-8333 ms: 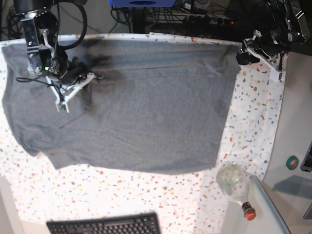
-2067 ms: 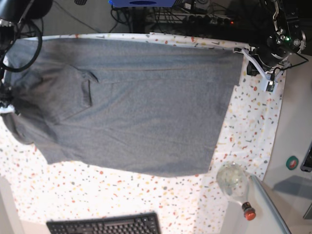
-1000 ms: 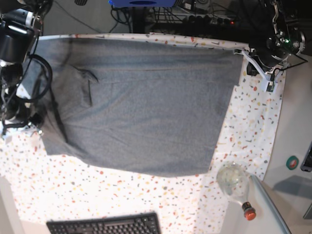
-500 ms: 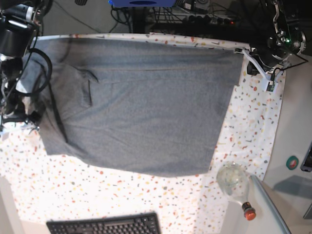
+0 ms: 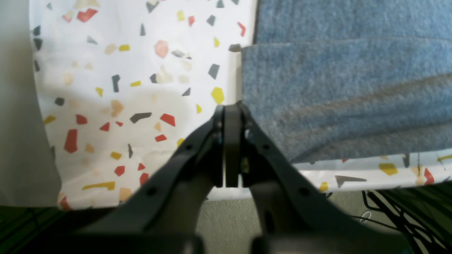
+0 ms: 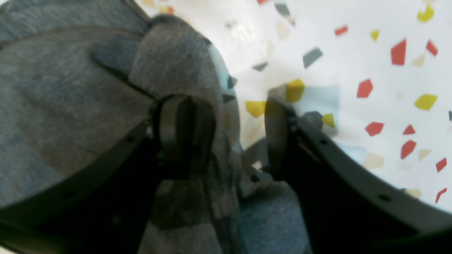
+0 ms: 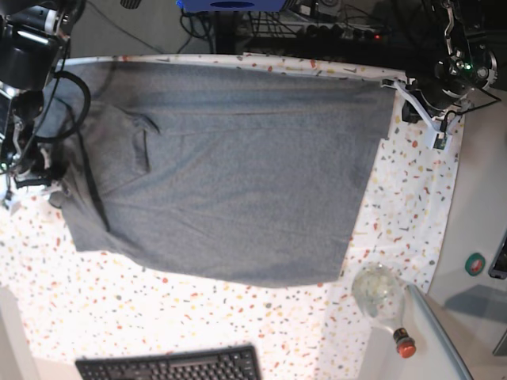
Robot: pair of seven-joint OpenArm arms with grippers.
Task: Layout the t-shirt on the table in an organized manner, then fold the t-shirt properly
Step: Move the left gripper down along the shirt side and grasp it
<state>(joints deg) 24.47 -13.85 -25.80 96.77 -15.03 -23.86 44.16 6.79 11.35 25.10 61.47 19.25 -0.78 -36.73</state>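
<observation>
The grey t-shirt (image 7: 238, 174) lies spread flat on the speckled white table (image 7: 238, 317), with its left side folded inward. My right gripper (image 7: 46, 187) is at the shirt's left edge. In the right wrist view the right gripper (image 6: 226, 135) is open, with a raised fold of the t-shirt (image 6: 70, 88) between its jaws over the table (image 6: 353, 53). My left gripper (image 7: 398, 85) sits at the shirt's far right corner. In the left wrist view the left gripper (image 5: 229, 109) is shut, tips against the t-shirt (image 5: 335, 88) hem; pinched cloth cannot be made out.
A black keyboard (image 7: 170, 366) lies at the near edge. A clear bottle (image 7: 380, 297) with a red cap lies at the near right. A plain grey side surface (image 7: 483, 198) with a small green disc (image 7: 475, 264) borders the right. Cables hang beyond the far edge.
My right gripper has moved sideways from over the shirt to the shirt's left edge. The left arm and the shirt's right side have stayed put.
</observation>
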